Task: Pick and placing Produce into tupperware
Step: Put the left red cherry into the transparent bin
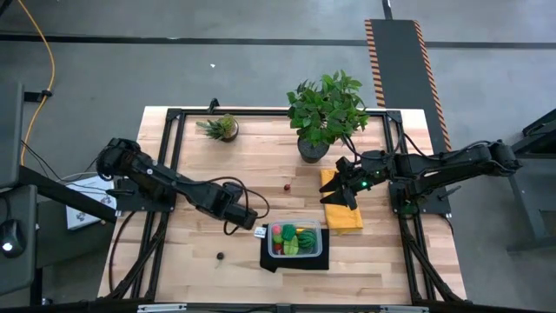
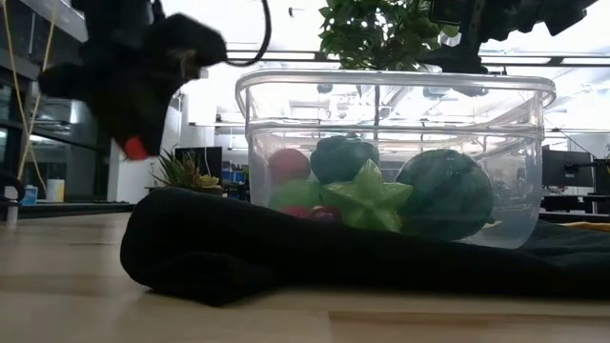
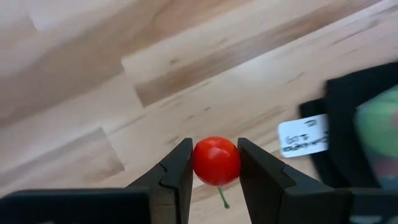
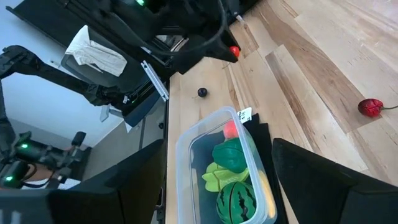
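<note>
The clear tupperware (image 1: 294, 241) stands on a black mat (image 1: 271, 261) near the table's near edge. In it lie a dark green watermelon (image 2: 446, 193), a green star fruit (image 2: 368, 197) and red, green and yellow pieces. My left gripper (image 1: 252, 222) hovers just left of the tupperware, shut on a small red cherry (image 3: 216, 160). A red piece (image 1: 287, 185) and a dark berry (image 1: 220, 256) rest on the bare wood. My right gripper (image 1: 347, 187) is open above the yellow cloth (image 1: 341, 209), right of the tupperware. My left gripper pinches the red cherry's round body (image 3: 205, 163) between its two fingers, one finger on each side. The fingers (image 2: 124, 114) point almost straight down. The cherry (image 2: 136, 148) is lifted clear of the wood, and its thin green stem (image 3: 222, 198) points down.
A large potted plant (image 1: 323, 113) and a small one (image 1: 221, 129) stand near the far edge. A white label (image 3: 303, 135) sticks out at the mat's left edge. A black frame (image 1: 174, 174) runs around the table. Bare wood lies left of the mat.
</note>
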Available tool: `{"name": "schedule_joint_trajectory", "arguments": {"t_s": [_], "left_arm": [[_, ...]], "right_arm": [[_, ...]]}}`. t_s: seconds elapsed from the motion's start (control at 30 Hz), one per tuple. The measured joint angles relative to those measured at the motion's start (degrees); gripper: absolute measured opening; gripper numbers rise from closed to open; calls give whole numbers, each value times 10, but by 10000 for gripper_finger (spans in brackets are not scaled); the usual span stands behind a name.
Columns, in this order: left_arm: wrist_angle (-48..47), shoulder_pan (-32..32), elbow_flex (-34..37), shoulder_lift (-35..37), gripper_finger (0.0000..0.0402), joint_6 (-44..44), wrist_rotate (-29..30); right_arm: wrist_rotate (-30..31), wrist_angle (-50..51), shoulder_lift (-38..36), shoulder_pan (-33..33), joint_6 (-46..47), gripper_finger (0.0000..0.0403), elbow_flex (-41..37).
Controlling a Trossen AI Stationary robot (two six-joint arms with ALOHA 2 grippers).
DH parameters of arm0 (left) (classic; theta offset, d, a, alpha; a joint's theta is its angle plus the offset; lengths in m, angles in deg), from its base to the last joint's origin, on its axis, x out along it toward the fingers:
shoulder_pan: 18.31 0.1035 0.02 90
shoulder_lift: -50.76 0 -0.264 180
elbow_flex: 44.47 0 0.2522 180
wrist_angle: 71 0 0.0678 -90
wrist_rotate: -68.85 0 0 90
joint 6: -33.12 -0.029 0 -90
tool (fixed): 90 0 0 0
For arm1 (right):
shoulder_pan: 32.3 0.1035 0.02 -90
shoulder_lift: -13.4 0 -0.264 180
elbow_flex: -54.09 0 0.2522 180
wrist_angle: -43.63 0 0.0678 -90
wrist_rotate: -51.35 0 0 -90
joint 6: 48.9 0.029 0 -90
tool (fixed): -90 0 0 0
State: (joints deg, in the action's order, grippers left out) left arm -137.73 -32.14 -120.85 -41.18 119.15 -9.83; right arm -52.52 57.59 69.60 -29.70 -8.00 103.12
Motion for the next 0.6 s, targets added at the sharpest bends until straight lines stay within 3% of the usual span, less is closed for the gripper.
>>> {"name": "schedule_joint_trajectory", "arguments": {"t_s": [0.4, 0.6], "left_arm": [[-39, 0, -154, 0, 99, -164, 109], [5, 0, -203, 1, 99, -285, 122]], "right_arm": [[0, 0, 0, 0, 2, 282, 0], [1, -2, 0, 0, 8, 282, 0]]}}
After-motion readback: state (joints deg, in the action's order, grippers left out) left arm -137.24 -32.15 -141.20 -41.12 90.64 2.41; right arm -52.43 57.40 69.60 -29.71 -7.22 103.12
